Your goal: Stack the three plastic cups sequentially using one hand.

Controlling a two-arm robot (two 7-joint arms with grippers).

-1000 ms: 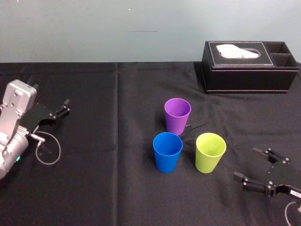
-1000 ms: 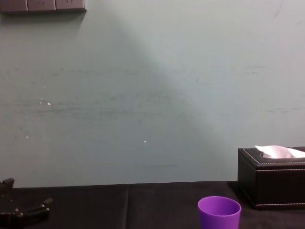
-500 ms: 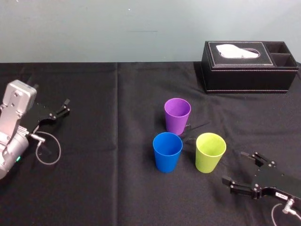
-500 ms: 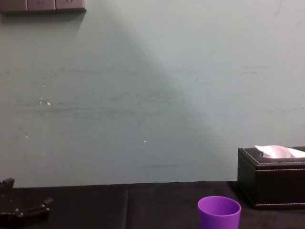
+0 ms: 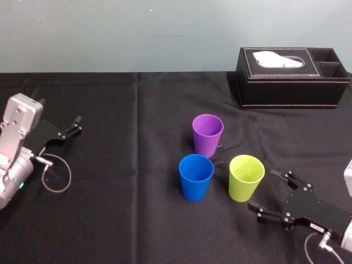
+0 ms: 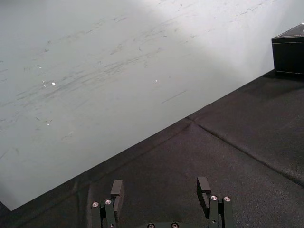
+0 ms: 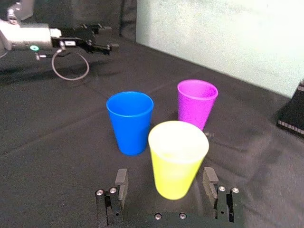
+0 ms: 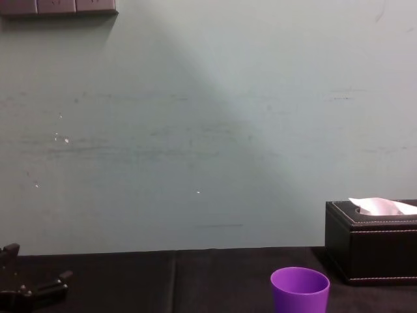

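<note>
Three cups stand upright and apart on the black cloth: purple [image 5: 207,135] farthest back, blue [image 5: 196,177] at the front left, lime green [image 5: 246,177] at the front right. My right gripper [image 5: 262,191] is open just to the right of the green cup, low over the cloth. In the right wrist view the green cup [image 7: 178,156] stands between the spread fingers [image 7: 121,179] of the right gripper [image 7: 165,178], untouched, with the blue cup [image 7: 129,121] and purple cup [image 7: 196,102] behind it. My left gripper [image 5: 77,125] is parked at the far left, open and empty.
A black tissue box [image 5: 291,77] sits at the back right, well behind the cups. A grey cable loop [image 5: 55,176] lies by the left arm. The chest view catches the purple cup [image 8: 300,290] and the left gripper [image 8: 32,287] at its lower edge.
My right gripper has moved left toward the green cup, still open. The cups and the left arm have not moved.
</note>
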